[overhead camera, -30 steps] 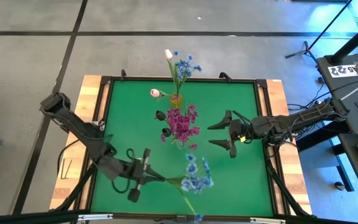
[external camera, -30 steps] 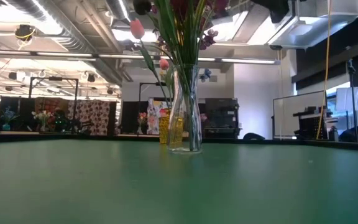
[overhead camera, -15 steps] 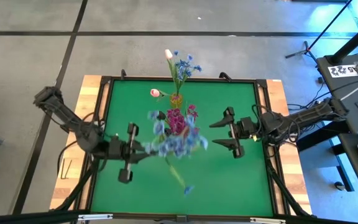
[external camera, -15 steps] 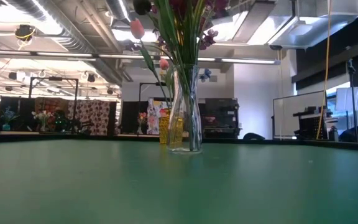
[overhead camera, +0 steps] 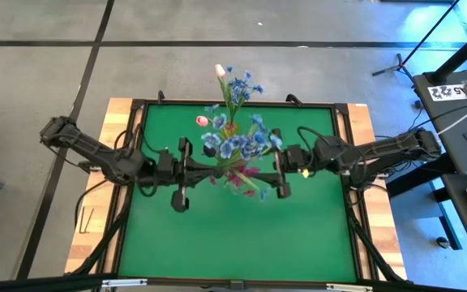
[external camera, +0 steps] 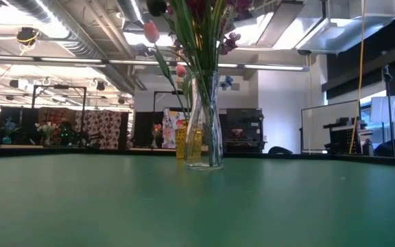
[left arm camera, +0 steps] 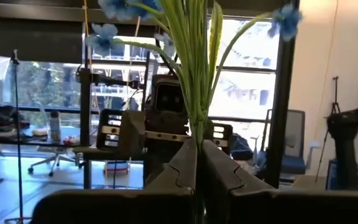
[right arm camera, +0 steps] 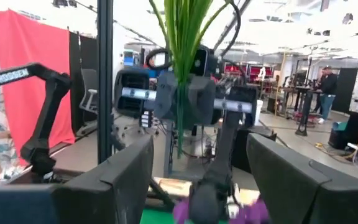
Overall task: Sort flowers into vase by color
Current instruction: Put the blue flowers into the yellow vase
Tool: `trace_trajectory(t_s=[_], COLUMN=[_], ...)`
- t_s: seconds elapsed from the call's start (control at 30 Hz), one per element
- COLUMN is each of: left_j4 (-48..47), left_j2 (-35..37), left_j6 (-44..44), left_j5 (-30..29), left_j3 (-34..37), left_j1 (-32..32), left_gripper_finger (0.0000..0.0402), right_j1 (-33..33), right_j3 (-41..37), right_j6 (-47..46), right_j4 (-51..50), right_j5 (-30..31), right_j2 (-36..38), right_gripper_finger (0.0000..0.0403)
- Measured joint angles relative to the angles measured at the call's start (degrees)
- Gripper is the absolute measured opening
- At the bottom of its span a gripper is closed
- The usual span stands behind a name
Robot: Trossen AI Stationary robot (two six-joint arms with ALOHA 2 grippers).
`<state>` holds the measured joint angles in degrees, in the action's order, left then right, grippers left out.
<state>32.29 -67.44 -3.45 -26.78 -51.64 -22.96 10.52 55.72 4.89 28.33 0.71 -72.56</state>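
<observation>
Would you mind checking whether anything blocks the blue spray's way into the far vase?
Yes: the near vase with its magenta flowers sits under the blue spray, held in the left pincer, before the yellow vase beyond; the right pincer waits alongside.

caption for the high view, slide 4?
Left gripper holds the blue flower spray over the clear vase; open right gripper faces it.

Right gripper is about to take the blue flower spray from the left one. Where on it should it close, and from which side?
Grip the bare green stems just below the left gripper, which is shut on the blue flower spray and holds it upright. The stems hang as one tight, straight bundle there, while the blossoms above are spread and soft. The open right gripper already faces it, so coming in straight from the right side looks best.
</observation>
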Motion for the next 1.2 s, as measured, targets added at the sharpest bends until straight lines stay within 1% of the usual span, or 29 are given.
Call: trace_trajectory(t_s=[0.17,0.4,0.7,0.87,0.97,1.07,1.2], left_j4=[-0.1,0.5,0.4,0.8,1.0,2.0,2.7], left_j2=[0.0,0.0,-0.2,-2.3,-3.1,-3.4,-3.4], left_j6=[0.3,0.4,0.5,1.6,1.9,1.9,1.9], left_j5=[0.5,1.3,2.7,4.9,5.0,5.0,5.0], left_j3=[0.0,0.0,0.0,0.0,0.0,0.0,0.0], left_j1=[2.1,3.6,3.6,4.8,5.9,6.6,6.7], left_gripper_finger=[0.0000,0.0000,0.0000,0.0000,0.0000,0.0000,0.0000], right_j1=[-2.1,-2.1,-3.2,-3.8,-3.8,-3.8,-3.8], right_j3=[4.9,8.5,10.7,12.0,12.2,12.2,12.2], right_j6=[-0.2,-0.2,-3.5,-4.6,-4.6,-4.7,-4.6], right_j4=[2.7,9.1,12.3,12.2,12.0,11.2,9.3], right_j5=[-3.5,-4.4,-4.3,-4.8,-4.8,-4.8,-4.8], right_j2=[-5.3,-10.8,-14.0,-14.9,-14.9,-14.9,-14.9], right_gripper_finger=[0.0257,0.0257,0.0257,0.0257,0.0257,0.0246,0.0208])
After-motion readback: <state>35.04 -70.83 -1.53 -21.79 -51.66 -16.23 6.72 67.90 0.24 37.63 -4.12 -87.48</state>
